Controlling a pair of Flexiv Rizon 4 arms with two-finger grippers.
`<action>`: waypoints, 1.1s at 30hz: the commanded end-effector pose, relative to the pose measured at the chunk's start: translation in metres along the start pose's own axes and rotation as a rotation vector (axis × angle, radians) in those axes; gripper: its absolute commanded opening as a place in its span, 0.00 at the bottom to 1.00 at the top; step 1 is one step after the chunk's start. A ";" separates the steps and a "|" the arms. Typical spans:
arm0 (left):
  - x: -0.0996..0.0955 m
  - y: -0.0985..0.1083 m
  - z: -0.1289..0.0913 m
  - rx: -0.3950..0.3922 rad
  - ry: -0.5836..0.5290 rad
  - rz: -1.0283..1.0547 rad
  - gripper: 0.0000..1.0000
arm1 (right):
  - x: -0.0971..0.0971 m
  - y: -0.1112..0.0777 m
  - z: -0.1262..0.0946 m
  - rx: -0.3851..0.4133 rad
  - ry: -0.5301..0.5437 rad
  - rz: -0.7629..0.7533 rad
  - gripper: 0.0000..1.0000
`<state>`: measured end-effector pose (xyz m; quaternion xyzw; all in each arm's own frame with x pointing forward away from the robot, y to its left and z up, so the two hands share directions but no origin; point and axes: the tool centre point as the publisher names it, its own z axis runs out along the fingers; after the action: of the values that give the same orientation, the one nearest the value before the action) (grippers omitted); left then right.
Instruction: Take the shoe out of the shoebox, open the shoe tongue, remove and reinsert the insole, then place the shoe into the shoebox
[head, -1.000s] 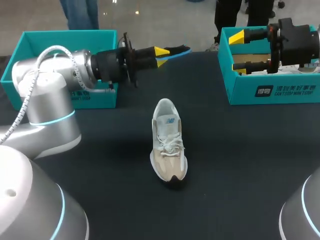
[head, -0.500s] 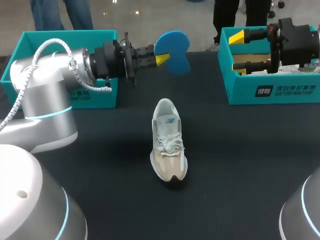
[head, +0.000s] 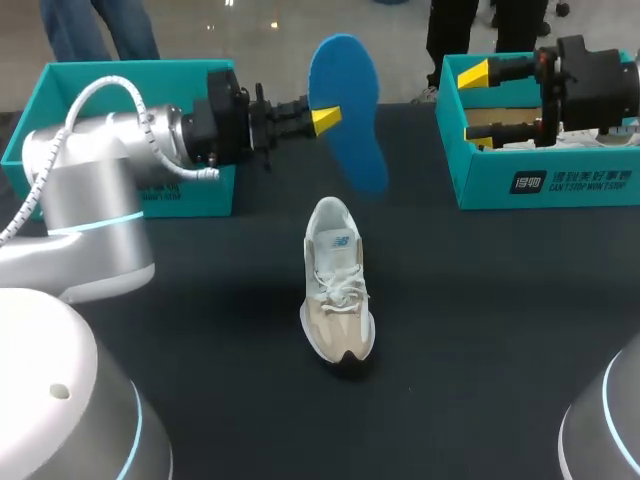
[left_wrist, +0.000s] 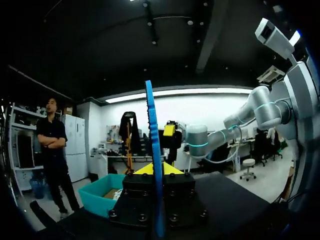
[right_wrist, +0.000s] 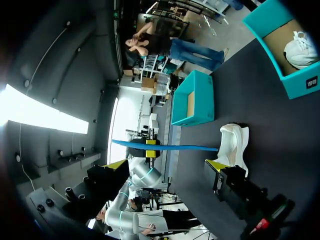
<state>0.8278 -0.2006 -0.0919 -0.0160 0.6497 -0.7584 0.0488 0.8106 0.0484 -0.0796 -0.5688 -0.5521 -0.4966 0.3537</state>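
Note:
A white and beige sneaker stands alone on the dark table, toe toward me. Above and behind it hangs the blue insole, its broad face toward the head camera and its lower end just above the shoe's heel. My left gripper is shut on the insole's edge. In the left wrist view the insole runs edge-on between the yellow tips. My right gripper hovers open over the right shoebox, holding nothing. The right wrist view shows its gripper, the insole and the sneaker.
A teal shoebox stands at the back left behind my left arm. The right shoebox holds a second white shoe. Open dark tabletop surrounds the sneaker.
My left wrist has rolled: the insole swung from nearly flat and edge-on to hanging with its face showing, its lower end now close above the sneaker. The right arm has not moved.

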 end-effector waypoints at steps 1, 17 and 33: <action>-0.002 -0.004 0.000 -0.100 -0.003 -0.672 0.00 | 0.000 0.000 0.001 -0.001 0.000 0.000 1.00; -0.002 -0.004 0.000 -0.100 -0.003 -0.672 0.00 | 0.000 0.000 0.001 -0.001 0.000 0.000 1.00; -0.002 0.023 0.001 -0.078 0.108 -1.082 0.00 | 0.000 0.000 0.001 -0.001 0.000 0.000 1.00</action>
<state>0.8216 -0.2035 -0.1099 -0.3223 0.5734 -0.6593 -0.3642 0.8105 0.0485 -0.0794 -0.5688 -0.5520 -0.4966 0.3538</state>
